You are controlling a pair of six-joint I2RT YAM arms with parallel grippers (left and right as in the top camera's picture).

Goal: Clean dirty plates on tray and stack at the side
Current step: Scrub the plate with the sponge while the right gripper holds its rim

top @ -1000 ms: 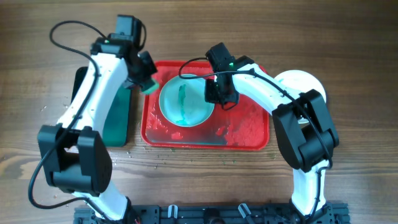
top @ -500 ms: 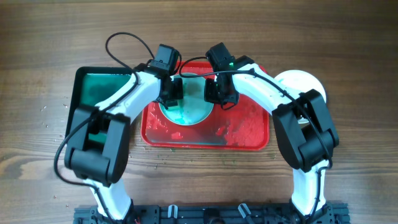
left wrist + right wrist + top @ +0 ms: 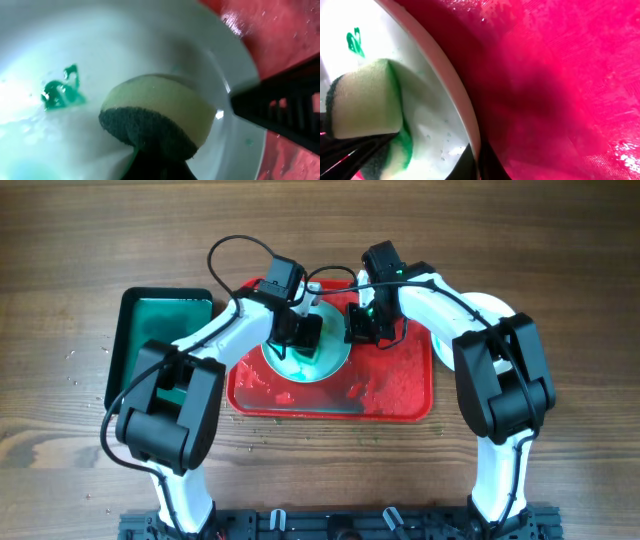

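A white plate (image 3: 328,358) with a teal smear (image 3: 59,93) stands on the red tray (image 3: 395,385), tilted up at its right side. My right gripper (image 3: 358,328) is shut on the plate's right rim (image 3: 462,102), one jaw on each side of it (image 3: 479,162). My left gripper (image 3: 298,340) is shut on a yellow sponge with a dark green scrub face (image 3: 156,116). The sponge presses on the plate's inner surface and also shows in the right wrist view (image 3: 362,100). Another white plate (image 3: 492,306) lies on the table right of the tray, partly hidden by the right arm.
A dark green tray (image 3: 160,330) holding teal liquid lies left of the red tray. The red tray's floor is wet, with white foam specks (image 3: 355,390). Wooden table all round. Both arms' cables arch over the tray's far edge.
My left gripper moved right from the green tray onto the plate with the sponge. My right gripper stayed nearly in place, still holding the plate's rim.
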